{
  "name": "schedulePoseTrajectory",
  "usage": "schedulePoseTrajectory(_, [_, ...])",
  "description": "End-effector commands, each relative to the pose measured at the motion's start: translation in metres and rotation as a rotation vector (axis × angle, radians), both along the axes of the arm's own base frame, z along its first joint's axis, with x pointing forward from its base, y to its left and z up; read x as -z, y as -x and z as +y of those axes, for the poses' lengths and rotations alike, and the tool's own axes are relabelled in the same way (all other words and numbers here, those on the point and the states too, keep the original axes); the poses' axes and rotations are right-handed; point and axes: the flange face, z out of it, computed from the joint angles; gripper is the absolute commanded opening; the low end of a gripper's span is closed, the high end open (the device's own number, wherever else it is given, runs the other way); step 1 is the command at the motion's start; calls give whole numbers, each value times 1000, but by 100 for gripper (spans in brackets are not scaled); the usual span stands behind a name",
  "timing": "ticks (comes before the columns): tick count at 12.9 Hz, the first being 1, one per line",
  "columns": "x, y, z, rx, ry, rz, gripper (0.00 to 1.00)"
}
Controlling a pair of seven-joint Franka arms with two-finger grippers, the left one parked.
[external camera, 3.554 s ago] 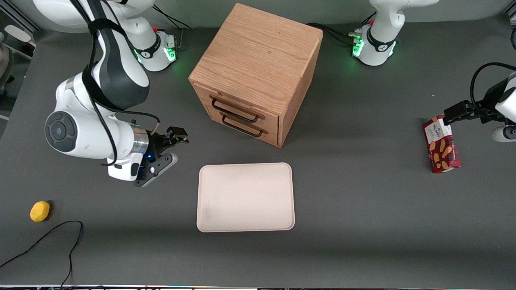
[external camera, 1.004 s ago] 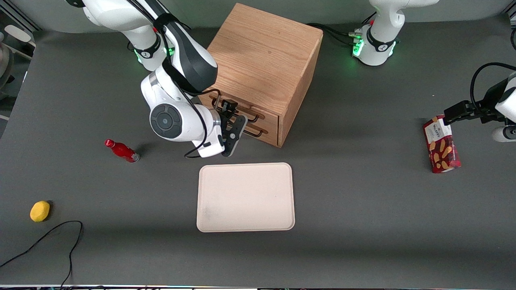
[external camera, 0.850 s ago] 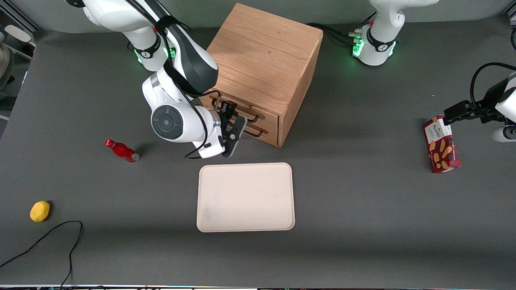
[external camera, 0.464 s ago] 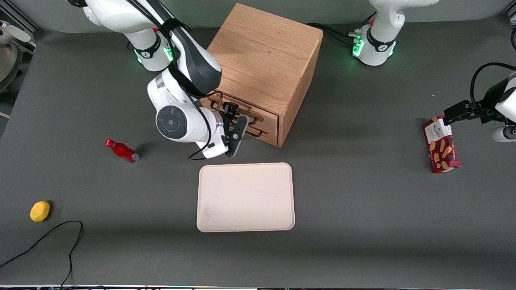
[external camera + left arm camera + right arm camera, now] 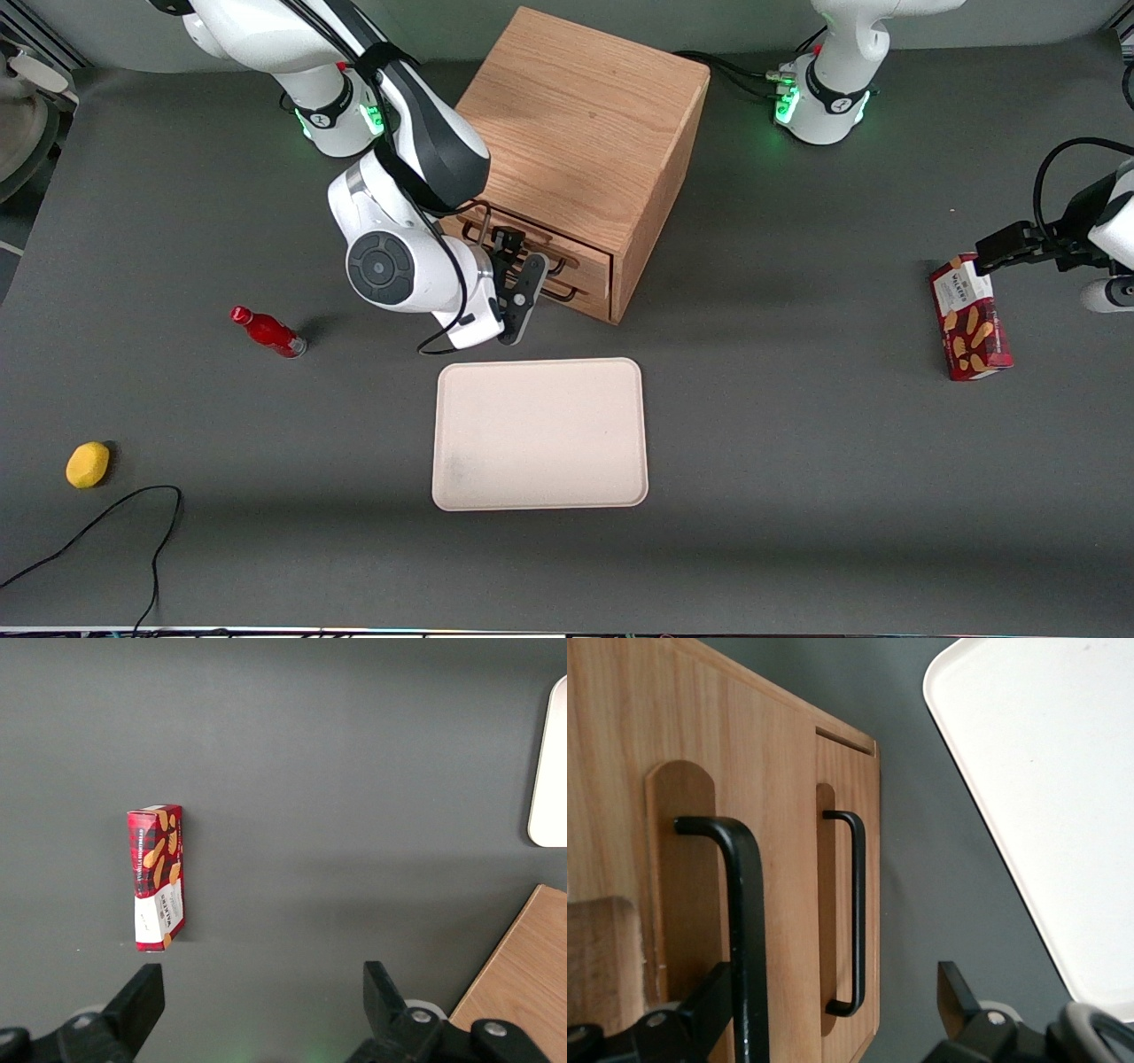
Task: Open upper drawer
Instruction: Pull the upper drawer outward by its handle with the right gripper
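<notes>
The oak cabinet (image 5: pixel 576 133) stands at the table's middle with both drawers shut. The upper drawer (image 5: pixel 589 255) carries a long black bar handle (image 5: pixel 747 904); the lower drawer (image 5: pixel 849 780) has its own thinner-looking handle (image 5: pixel 857 904). My right gripper (image 5: pixel 519 264) is open, right in front of the drawer fronts. One finger (image 5: pixel 700 1001) sits just past the upper handle on the cabinet-top side, almost touching it. The other finger (image 5: pixel 954 990) hangs over the grey table below the lower drawer. Both handles lie between the jaws, and nothing is gripped.
A cream tray (image 5: pixel 539 434) lies nearer the front camera than the cabinet, close under my wrist. A red bottle (image 5: pixel 266 330) and a yellow fruit (image 5: pixel 88 464) lie toward the working arm's end. A red biscuit box (image 5: pixel 970 319) lies toward the parked arm's end.
My gripper has travelled from the open table up to the cabinet's drawer fronts, creeping a little closer over the last second. Its fingers stay open; the drawers have not moved.
</notes>
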Motion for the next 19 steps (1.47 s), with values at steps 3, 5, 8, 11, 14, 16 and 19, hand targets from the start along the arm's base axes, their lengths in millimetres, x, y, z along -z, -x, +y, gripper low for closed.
schedulePoseTrajectory(3, [-5,-8,-13,-6,-9,-42,100])
schedulePoseTrajectory(5, [-4,-12,-16,-26,-24,-52,100])
schedulePoseTrajectory(8, [-2,-17,-24,-13,-30,-47,100])
schedulePoseTrajectory(11, [-1,-20,-26,-6,-32,-50,100])
schedulePoseTrajectory(14, [-2,-21,-26,-3,-34,-52,100])
schedulePoseTrajectory(16, [-2,-25,-31,7,-35,-57,100])
schedulePoseTrajectory(19, [-2,-28,-33,15,-39,-66,100])
